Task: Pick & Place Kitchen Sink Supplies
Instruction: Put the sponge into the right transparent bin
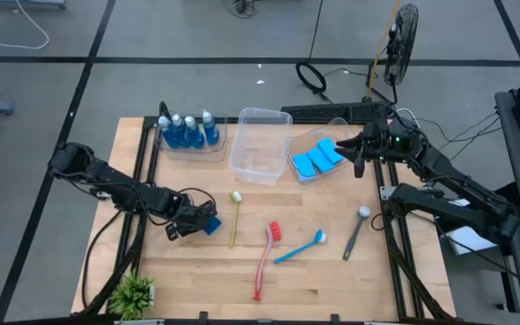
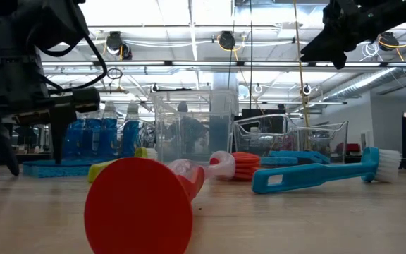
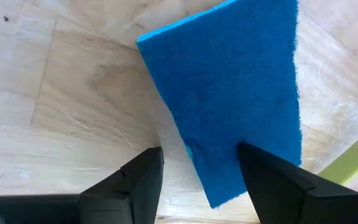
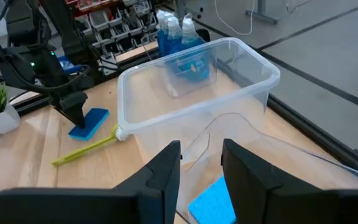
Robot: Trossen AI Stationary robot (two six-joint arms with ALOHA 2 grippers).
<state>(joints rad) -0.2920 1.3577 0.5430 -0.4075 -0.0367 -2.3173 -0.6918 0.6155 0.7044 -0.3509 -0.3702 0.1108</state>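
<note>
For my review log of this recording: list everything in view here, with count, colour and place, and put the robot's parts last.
Bottles: four, blue liquid, in the back-left clear tub.
Middle tub: one, clear, nothing in it.
Right tub: one, clear, holds blue sponges.
Loose sponge: one, blue, flat on the table at the left gripper.
Brushes: yellow-green, red, blue, grey, in a row at the front.
Plant: one, green, front-left corner.
Fan: one, dark, on the floor behind the table.
Left gripper: open, over the loose sponge's edge.
Right gripper: open, above the right tub.
</note>
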